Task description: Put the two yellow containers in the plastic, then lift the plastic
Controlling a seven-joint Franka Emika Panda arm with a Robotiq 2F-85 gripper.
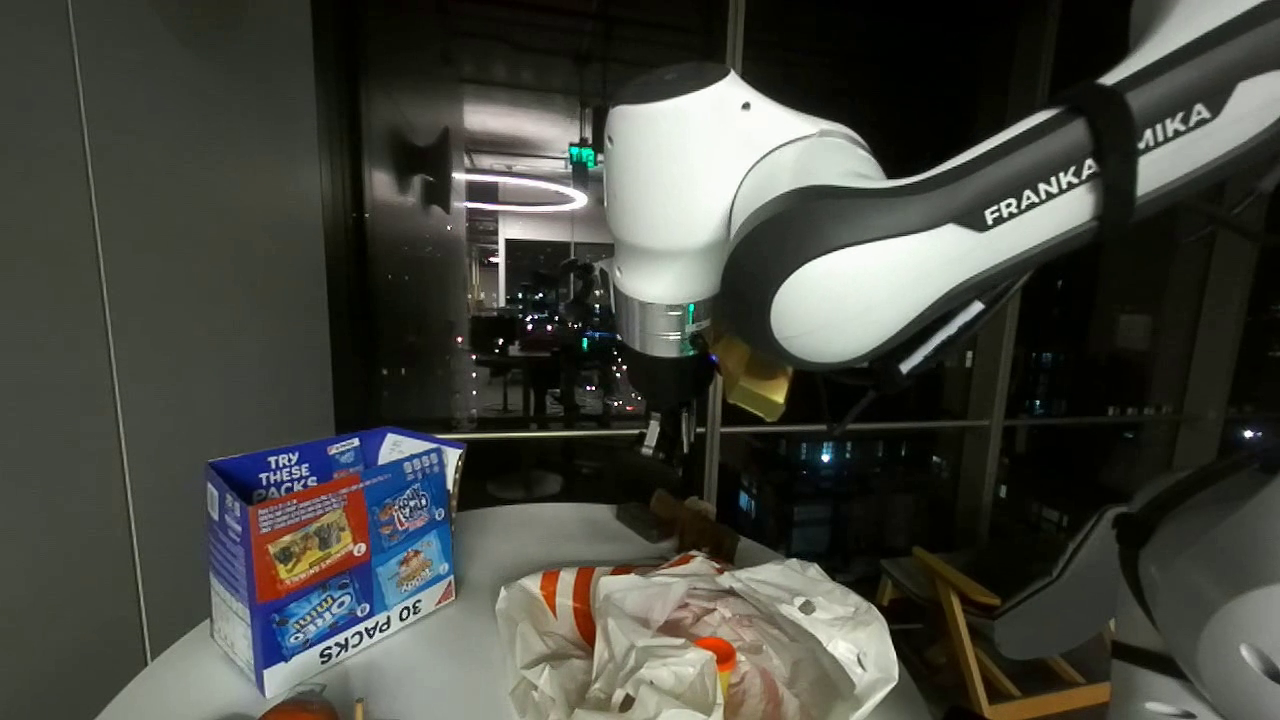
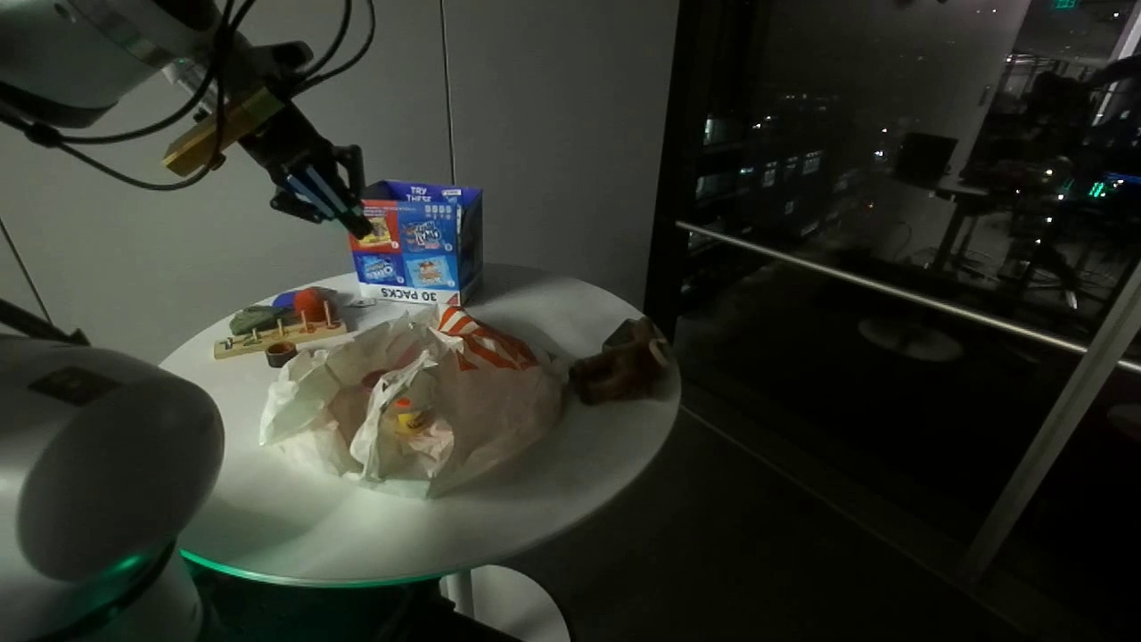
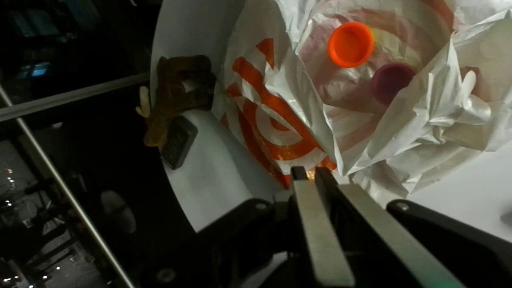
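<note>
In an exterior view, the robot hand (image 1: 667,450) is being held high in the air, well apart from the plastic bag (image 1: 650,650) on the white table (image 1: 540,535), maybe so that the bag is not being bumped. The bag's near side is being cut off by the bottom edge, and just the top and a bit of yellow of the orange-topped container (image 1: 720,655) are being shown inside. In an exterior view, the blue box (image 2: 419,254) is being stood behind the bag, maybe so that room is being left for the lift, and a brown toy (image 2: 619,367) is being blurred by the dark. In the wrist view, both containers are being held inside the bag; the purple-topped container (image 3: 391,82) is being partly covered by a fold, it seems, so its yellow cannot be made out. The fingers are being set almost together, with a thin gap, and nothing is being gripped. The lift is not yet being done.
</note>
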